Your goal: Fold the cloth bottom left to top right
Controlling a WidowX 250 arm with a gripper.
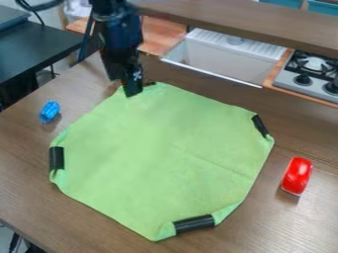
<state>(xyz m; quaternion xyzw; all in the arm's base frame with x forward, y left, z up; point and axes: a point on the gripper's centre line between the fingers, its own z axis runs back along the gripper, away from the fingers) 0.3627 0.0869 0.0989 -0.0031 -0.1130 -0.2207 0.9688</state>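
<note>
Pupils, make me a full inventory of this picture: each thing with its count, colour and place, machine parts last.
Soft fabric cloth: one, green, mid-table
Short strips: three plain, black, cloth's left, right and near corners
Small toy-like object: one, blue, left of cloth
Rounded toy-like object: one, red, right of cloth
Wood-grain table: one, brown, under cloth
Basin: one, white, upper right
Toy stove: one, grey with black grate, right edge
Long ledge: one, brown, along top
Flat-topped table: one, black, upper left
Robot arm: one, black, from top edge
Two-finger tool: one, black, at cloth's far corner
</note>
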